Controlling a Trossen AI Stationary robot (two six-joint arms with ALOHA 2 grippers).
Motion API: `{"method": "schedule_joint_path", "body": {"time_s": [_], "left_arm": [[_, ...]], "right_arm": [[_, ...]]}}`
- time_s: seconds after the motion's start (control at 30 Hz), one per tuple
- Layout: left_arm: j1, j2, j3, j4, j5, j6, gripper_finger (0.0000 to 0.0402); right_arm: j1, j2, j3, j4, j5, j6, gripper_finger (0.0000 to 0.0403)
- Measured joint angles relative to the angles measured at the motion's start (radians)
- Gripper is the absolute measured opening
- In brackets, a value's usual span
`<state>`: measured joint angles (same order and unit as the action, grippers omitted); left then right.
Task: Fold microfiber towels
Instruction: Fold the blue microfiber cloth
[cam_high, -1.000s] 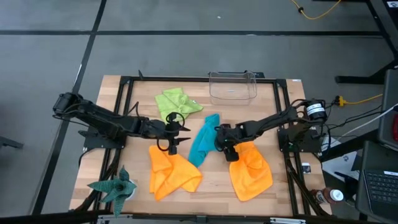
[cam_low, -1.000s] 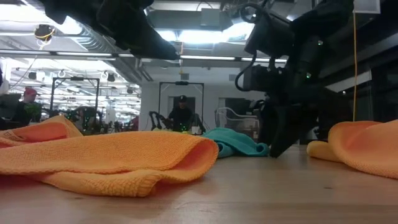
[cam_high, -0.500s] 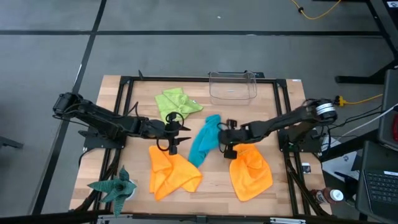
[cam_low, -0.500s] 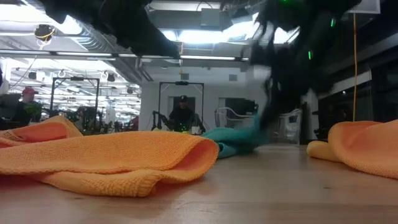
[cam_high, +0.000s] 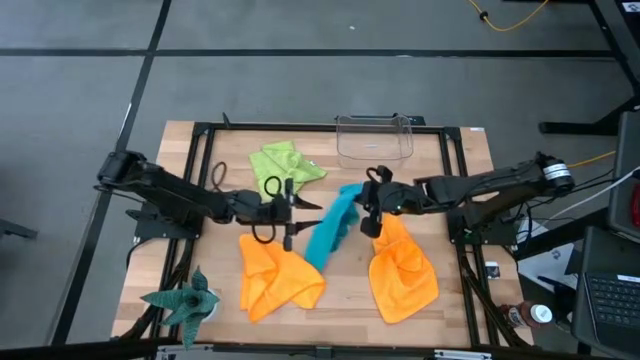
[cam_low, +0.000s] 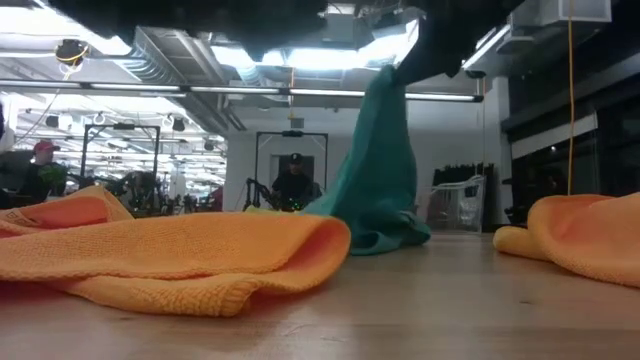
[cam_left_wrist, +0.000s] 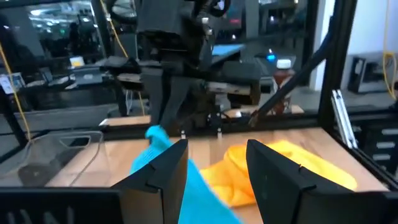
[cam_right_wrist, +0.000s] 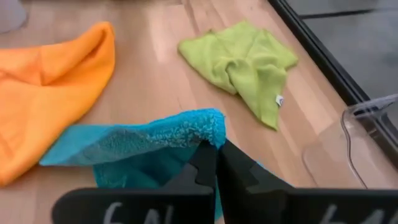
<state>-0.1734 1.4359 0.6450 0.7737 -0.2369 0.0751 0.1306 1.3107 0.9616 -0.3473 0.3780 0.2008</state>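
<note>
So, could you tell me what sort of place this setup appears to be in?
Most likely a robotics lab or open workshop: a wooden table in a black metal frame, bare ceiling ducts and strip lights overhead, and more framed rigs with people beyond it.

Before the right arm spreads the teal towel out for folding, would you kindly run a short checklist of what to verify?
1. Right claw shut on the teal towel: ok, its fingers pinch one edge.
2. Towel lifted: partly ok; in the low view it hangs from above while its lower end rests on the table.
3. Left claw open and holding nothing: ok; it points at the towel.
4. Bare wood for spreading: not ok; orange towels lie on both sides.
5. Lime green towel apart from the teal one: ok.
6. Whether a corner is gripped: cannot tell.
</note>
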Motion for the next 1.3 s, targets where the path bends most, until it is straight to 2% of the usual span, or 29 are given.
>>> {"method": "schedule_joint_path", "body": {"time_s": [0.1, 0.23, 0.5, 0.63, 0.8, 0.9, 1.0, 1.13, 1.3], "left_arm": [[-0.004, 0.098, 0.051, 0.013, -0.046, -0.015, 0.0157], [-0.011, 0.208, 0.177, -0.005, -0.125, -0.018, 0.0157], [-0.035, 0.345, 0.419, -0.345, -0.371, -0.091, 0.0157], [-0.060, 0.366, 0.467, -0.420, -0.502, -0.093, 0.0157], [-0.098, 0.368, 0.467, -0.425, -0.621, -0.099, 0.0157], [-0.106, 0.368, 0.467, -0.427, -0.626, -0.120, 0.0157], [-0.085, 0.382, 0.469, -0.422, -0.572, -0.177, 0.0157], [-0.057, 0.397, 0.469, -0.447, -0.576, -0.239, 0.0157], [-0.058, 0.411, 0.468, -0.557, -0.572, -0.351, 0.0157]], "right_arm": [[-0.011, 0.006, 0.000, 0.008, -0.001, 0.001, 0.0002], [-0.025, 0.006, 0.000, 0.019, -0.002, 0.007, 0.0002], [-0.032, 0.006, 0.000, 0.021, -0.002, 0.006, 0.0001], [-0.032, 0.006, 0.000, 0.021, -0.002, 0.005, 0.0001], [-0.032, 0.005, 0.000, 0.021, -0.002, 0.004, 0.0003], [-0.032, 0.005, 0.000, 0.028, -0.004, 0.002, 0.0003], [-0.031, 0.004, 0.000, 0.044, -0.006, -0.002, 0.0002], [-0.027, 0.004, 0.000, 0.043, -0.006, -0.001, 0.0002], [-0.027, 0.004, 0.000, 0.042, -0.005, -0.001, 0.0002]]}}
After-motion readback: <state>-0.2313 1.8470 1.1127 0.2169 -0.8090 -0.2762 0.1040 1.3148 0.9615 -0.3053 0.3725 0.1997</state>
